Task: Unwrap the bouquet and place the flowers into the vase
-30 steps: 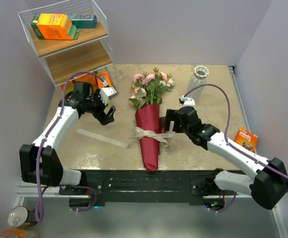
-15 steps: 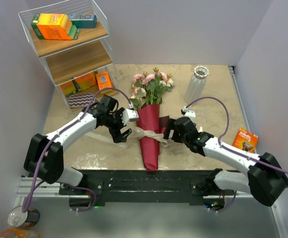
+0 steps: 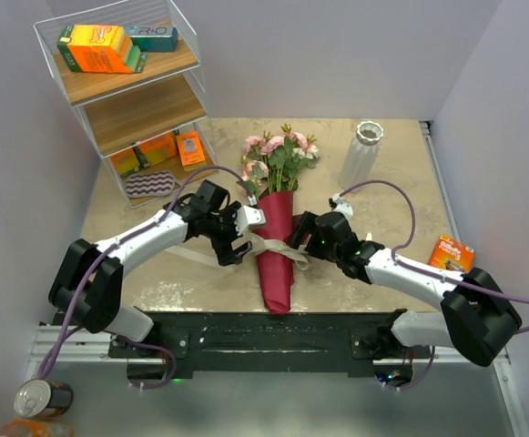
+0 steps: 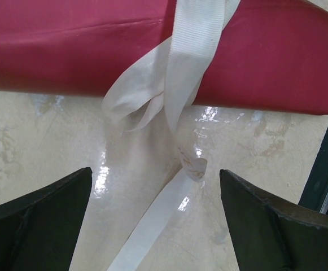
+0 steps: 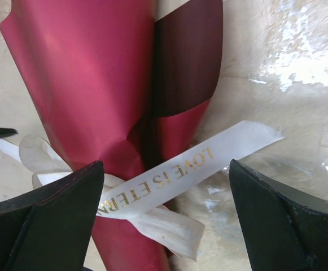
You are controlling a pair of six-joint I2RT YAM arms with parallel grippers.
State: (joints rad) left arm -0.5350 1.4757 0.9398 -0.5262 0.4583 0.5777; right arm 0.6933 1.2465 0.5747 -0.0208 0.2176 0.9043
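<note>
The bouquet lies flat on the bench between the two arms, its pink and cream flowers pointing away from the arm bases and the tip of its maroon paper cone pointing towards them. A cream ribbon is tied around the middle of the cone. The vase stands upright beyond the bouquet and to its right, well apart from it. The left gripper sits just to the bouquet's left at the knot. Its jaws are spread wide with nothing held, and a loose ribbon tail lies on the bench between them. The right gripper sits just to the bouquet's right, jaws likewise wide and empty, with the gold-lettered tail running across the gap. The step in hand looks to be untying the ribbon. To do it well, each gripper should probably drop until the fingertips straddle only its own tail, clear of the paper, then close fully on the thin tape. A steady pull straight out from the bouquet, low along the bench, should slip the bow. Pulling on one side alone would likely drag or roll the whole bouquet, so the other gripper ought to hold its tail as an anchor.
</note>
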